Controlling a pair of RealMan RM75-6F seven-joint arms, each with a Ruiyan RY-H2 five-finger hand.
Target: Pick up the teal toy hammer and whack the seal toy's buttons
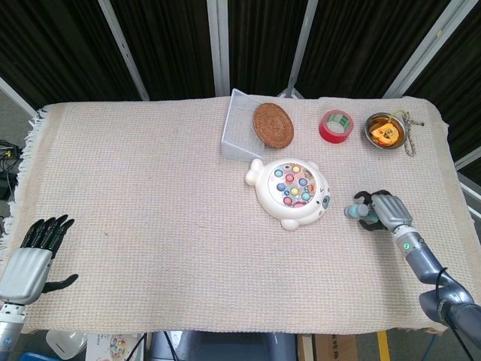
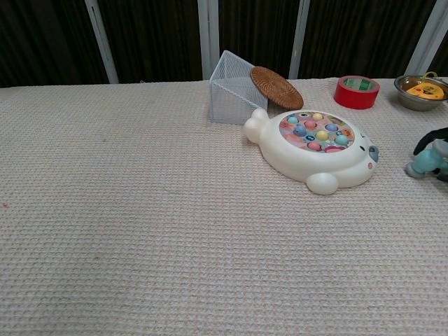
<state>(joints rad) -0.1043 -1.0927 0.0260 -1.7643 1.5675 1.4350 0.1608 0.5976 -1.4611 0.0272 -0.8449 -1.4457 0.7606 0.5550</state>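
Head view: the right hand's (image 1: 387, 211) dark fingers (image 1: 366, 197) curl over the hammer (image 1: 359, 213), which lies on the counter (image 1: 150, 195) right of the seal (image 1: 291, 192); whether they grip it cannot be told. The left hand (image 1: 30, 256) rests spread and empty. The hammer looks light, rigid plastic, best taken by its handle.

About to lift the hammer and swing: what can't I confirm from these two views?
- Teal toy hammer: handle hidden under the right robot hand in head view; grip unconfirmed.
- Chest view: frame edge cuts off that robot hand; only the hammer head and some dark fingers show.
- Left robot hand: absent from chest view.
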